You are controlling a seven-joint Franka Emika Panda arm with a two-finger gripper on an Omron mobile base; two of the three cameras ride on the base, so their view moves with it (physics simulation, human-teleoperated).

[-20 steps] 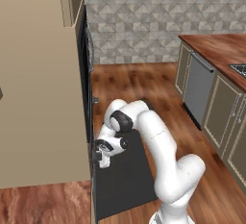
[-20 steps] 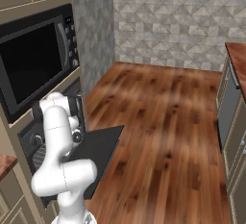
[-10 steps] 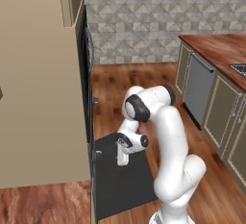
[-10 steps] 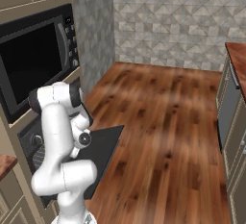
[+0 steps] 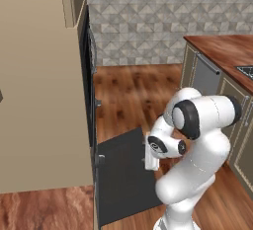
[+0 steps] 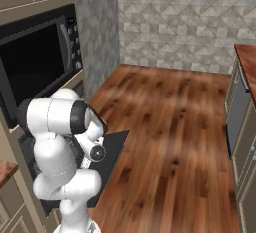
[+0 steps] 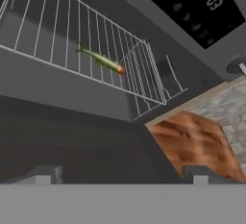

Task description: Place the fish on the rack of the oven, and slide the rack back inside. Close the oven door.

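Note:
The fish (image 7: pixel 101 59), slender and green with a reddish head, lies on the wire rack (image 7: pixel 57 31) in the hand view. Below the rack spreads the dark oven door (image 7: pixel 67 136), folded down and open. In the left base view the door (image 5: pixel 121 174) juts out from the black oven (image 5: pixel 89 71) set in the beige cabinet. My gripper (image 5: pixel 150 163) hovers over the door's outer edge, away from the rack. It (image 7: pixel 122 177) stands open, fingertips (image 7: pixel 44 175) wide apart with nothing between them. The oven's clock panel (image 7: pixel 194 4) shows at the upper right.
Wooden floor (image 5: pixel 133 95) stretches past the door to a stone-tiled wall (image 5: pixel 148 17). A counter with grey cabinet fronts and a dishwasher (image 5: pixel 205 78) runs along the right side. The beige cabinet side (image 5: pixel 39 100) stands at left.
The arm has pulled back from the oven opening, carrying the hand outward over the door toward its outer edge. The elbow has swung right and up.

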